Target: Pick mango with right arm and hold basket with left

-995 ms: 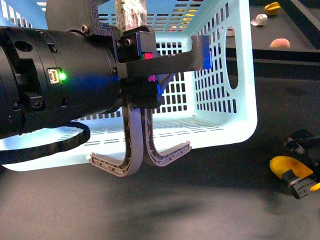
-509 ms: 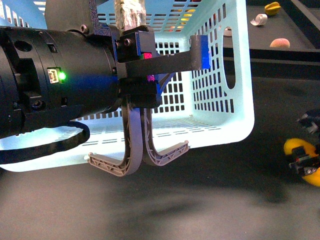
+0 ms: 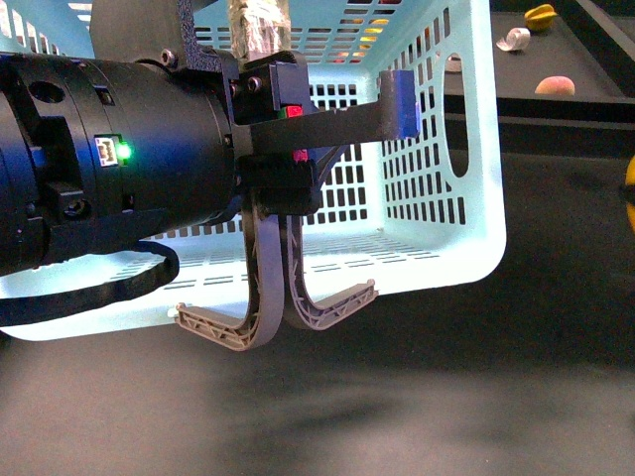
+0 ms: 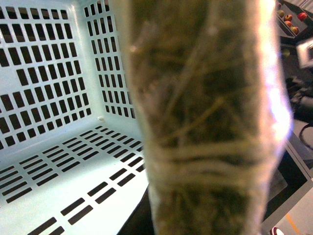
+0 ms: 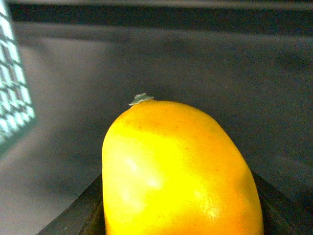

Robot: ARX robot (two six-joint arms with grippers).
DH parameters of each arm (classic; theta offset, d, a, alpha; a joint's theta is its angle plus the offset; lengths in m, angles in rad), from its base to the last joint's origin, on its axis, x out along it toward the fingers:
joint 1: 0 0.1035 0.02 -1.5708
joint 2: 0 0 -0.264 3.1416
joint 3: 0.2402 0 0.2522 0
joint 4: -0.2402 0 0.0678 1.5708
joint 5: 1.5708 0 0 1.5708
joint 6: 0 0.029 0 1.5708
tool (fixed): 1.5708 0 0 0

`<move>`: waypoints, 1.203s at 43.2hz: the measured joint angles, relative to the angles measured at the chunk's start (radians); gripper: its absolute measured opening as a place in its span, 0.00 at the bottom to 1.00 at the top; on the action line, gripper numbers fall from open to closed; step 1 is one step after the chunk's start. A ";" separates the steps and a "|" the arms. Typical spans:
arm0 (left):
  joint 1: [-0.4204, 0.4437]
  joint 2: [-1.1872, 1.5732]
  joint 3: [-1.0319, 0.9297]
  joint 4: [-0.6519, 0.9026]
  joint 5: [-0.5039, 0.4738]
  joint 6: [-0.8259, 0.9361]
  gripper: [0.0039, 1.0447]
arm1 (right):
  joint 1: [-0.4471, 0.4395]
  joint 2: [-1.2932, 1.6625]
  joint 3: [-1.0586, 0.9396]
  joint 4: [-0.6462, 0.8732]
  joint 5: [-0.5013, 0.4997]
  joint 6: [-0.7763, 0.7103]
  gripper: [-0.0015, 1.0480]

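Note:
The aqua basket [image 3: 437, 248] stands tilted behind my left arm [image 3: 109, 169]. My left gripper [image 3: 276, 302] has its grey ribbed fingers [image 3: 260, 268] pressed together and is shut on the basket's taped handle [image 3: 256, 25]. That handle fills the left wrist view [image 4: 205, 122], with the basket's slotted floor [image 4: 58, 161] beside it. The yellow-orange mango [image 5: 176, 171] fills the right wrist view, and my right gripper [image 5: 178, 215] is shut on it above the dark table. In the front view only a sliver of the mango [image 3: 631, 188] shows at the right edge.
A dark raised shelf at the back right holds a yellow starfruit [image 3: 541, 15], a white object [image 3: 514, 40] and a peach [image 3: 555, 86]. The dark tabletop [image 3: 397, 397] lies in front of the basket. A corner of the basket [image 5: 12, 83] shows in the right wrist view.
My right gripper has carried the mango up and to the right, from the table at lower right to the frame's right edge. The left arm and basket have stayed almost still.

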 joint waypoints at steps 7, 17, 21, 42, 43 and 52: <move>0.000 0.000 0.000 0.000 0.000 0.000 0.06 | 0.093 -0.201 -0.015 -0.023 0.009 0.105 0.56; 0.000 0.000 0.000 0.000 0.000 0.000 0.06 | 0.236 -0.297 0.036 -0.058 0.059 0.173 0.56; 0.000 0.000 0.000 0.000 0.000 0.000 0.06 | 0.309 -0.288 0.076 -0.074 0.090 0.190 0.56; 0.000 0.000 0.000 0.000 0.000 0.000 0.06 | 0.504 -0.106 0.239 -0.112 0.171 0.234 0.56; 0.000 0.000 0.000 0.000 0.000 0.000 0.06 | 0.513 -0.093 0.249 -0.116 0.176 0.234 0.56; 0.000 0.000 0.000 0.000 0.000 0.000 0.06 | 0.559 -0.032 0.303 -0.130 0.203 0.234 0.61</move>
